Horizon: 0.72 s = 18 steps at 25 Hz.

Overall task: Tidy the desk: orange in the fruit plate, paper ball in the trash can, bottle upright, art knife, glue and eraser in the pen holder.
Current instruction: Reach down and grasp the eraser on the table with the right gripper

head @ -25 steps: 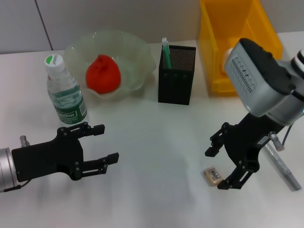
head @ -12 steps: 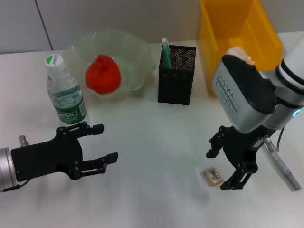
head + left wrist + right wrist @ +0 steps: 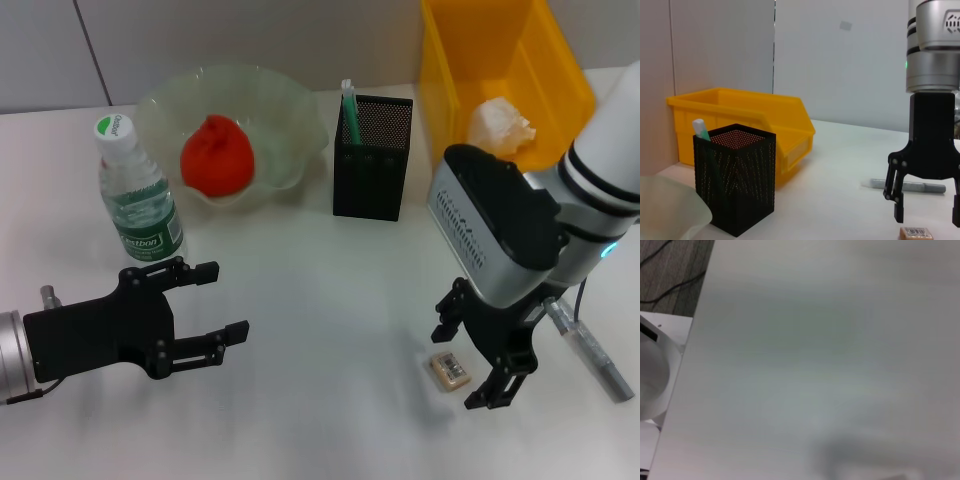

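My right gripper is open and hangs low over the tan eraser, one finger on each side of it and not touching. From the left wrist view, the right gripper sits just above the eraser. The silver art knife lies on the table to its right. The orange rests in the fruit plate. The bottle stands upright. A green-tipped stick, possibly the glue, stands in the pen holder. The paper ball lies in the trash can. My left gripper waits open at the front left.
The pen holder and trash can stand side by side at the back, the art knife behind the right gripper. Bare white table spans the middle between the arms. The right wrist view shows only blurred table surface and its edge.
My right arm swung left and lowered, bringing its open fingers down around the eraser and uncovering the paper ball in the trash can. The left arm has stayed still.
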### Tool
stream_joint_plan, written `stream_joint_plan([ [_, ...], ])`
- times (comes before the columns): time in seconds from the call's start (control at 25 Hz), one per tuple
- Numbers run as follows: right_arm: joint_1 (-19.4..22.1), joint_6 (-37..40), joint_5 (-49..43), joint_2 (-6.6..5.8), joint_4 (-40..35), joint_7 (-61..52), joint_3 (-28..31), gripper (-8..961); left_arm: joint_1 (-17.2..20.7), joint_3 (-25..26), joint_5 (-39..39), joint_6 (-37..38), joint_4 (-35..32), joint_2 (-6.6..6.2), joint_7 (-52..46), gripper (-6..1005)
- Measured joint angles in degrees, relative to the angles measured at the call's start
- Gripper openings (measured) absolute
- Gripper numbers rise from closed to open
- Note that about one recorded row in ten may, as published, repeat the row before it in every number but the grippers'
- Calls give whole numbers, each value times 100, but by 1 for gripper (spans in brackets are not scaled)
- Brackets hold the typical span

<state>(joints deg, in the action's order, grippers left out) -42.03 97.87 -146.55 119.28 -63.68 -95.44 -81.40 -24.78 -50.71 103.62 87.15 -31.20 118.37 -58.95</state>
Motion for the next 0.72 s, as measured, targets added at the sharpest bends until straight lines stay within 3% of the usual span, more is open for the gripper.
stream_joint_plan([
  [0.72,11,-404,23,13,120,0,-428,762,9,0,-8,-15,0,11,-21,802],
])
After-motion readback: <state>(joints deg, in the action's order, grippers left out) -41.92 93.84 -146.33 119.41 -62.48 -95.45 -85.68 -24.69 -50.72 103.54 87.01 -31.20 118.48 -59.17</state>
